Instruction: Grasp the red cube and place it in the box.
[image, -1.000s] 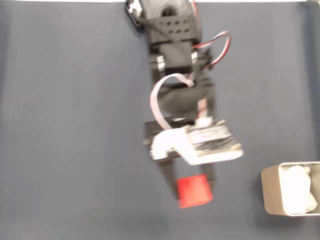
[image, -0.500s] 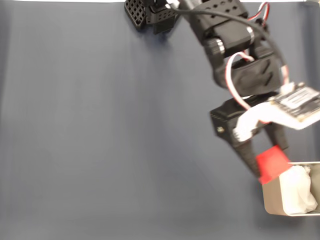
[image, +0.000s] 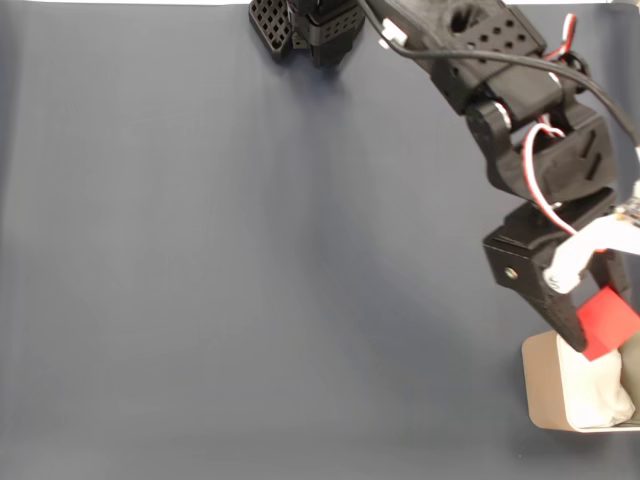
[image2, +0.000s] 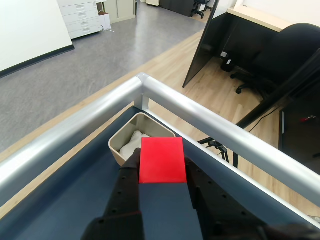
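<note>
The red cube hangs above the box, gripped between the black fingers of my gripper at the right edge of the fixed view. In the wrist view the red cube sits between the two dark fingers, with the beige box and its white wadding just beyond it, near the table corner. The cube is in the air, partly over the box's upper edge.
Dark blue cloth covers the table. The arm's base stands at the top middle of the fixed view. A silver metal rail frames the table corner right behind the box; floor and office chairs lie beyond.
The arm has swung right across the table with the cube held, from the middle bottom area to over the box at the right edge.
</note>
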